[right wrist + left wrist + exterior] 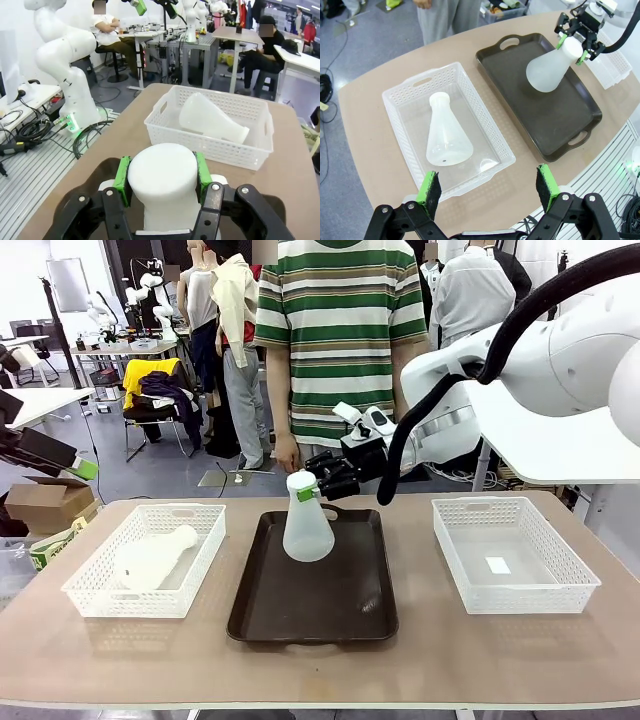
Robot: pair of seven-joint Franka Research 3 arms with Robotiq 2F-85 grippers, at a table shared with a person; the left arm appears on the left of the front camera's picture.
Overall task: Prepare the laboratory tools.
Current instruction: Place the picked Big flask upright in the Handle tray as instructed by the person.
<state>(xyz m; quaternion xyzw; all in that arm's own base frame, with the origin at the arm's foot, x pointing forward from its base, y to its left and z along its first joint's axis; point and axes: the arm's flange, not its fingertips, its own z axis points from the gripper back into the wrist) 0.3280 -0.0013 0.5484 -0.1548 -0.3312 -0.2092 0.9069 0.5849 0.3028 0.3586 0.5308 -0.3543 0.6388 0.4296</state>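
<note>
One frosted white conical flask (306, 528) (551, 70) is held upright just above the dark brown tray (340, 605) (520, 60). My right gripper (305, 488) (572, 44) (162, 172) is shut on its neck (162, 190), green pads on both sides. A second flask (150, 558) (445, 135) (210, 122) lies on its side in the left white mesh basket (90, 590) (395, 107) (205, 142). My left gripper (489, 192) hovers open high above that basket's near edge, holding nothing.
Another white mesh basket (575, 580) (615, 70) sits at the table's right with nothing in it. A person in a striped shirt (340, 330) stands at the far edge behind the tray. The brown table (320, 670) has bare room along the front.
</note>
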